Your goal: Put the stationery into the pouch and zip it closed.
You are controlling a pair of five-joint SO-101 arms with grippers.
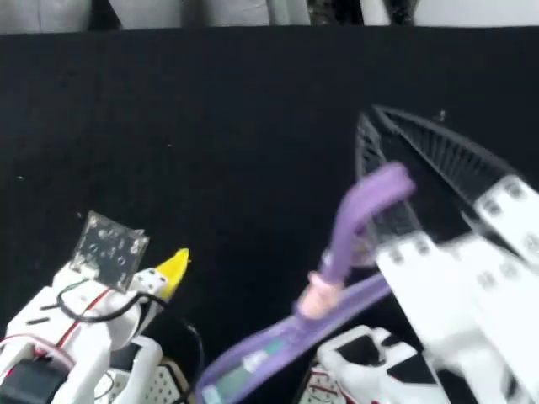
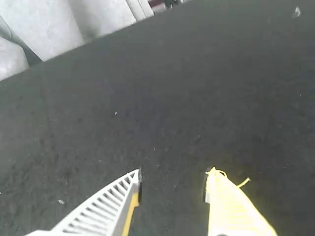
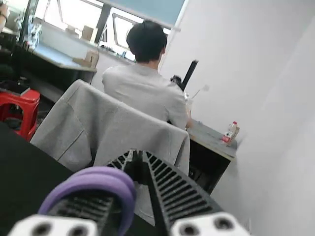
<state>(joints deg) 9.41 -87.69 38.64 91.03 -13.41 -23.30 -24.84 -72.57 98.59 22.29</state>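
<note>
1. Right pincer (image 1: 375, 118): black, ribbed, raised over the black surface (image 1: 210, 126), fingers drawn together at the tips and clenched on the pouch (image 1: 364, 210).
2. Pouch: purple, soft, off the surface, hanging from that pincer at the right of the high view.
3. Shape of pouch: curved loop (image 1: 383, 187) at the upper end, just beside the ribbed fingers. Pink bit (image 1: 317, 296) lower down. Below that, a long flat band slanting toward the near edge, with a pale teal patch near its low end.
4. From the right wrist: same purple loop (image 3: 93, 181) arched over one finger of the right pincer (image 3: 137, 160).
5. Left pincer (image 1: 173, 268): low at the near left, well apart from the pouch.
6. From the left wrist: left pincer (image 2: 174, 178) released, one finger yellow, the other white and ribbed, dark surface (image 2: 172, 88) between them and ahead.
7. Zip open or closed: cannot tell.
</note>
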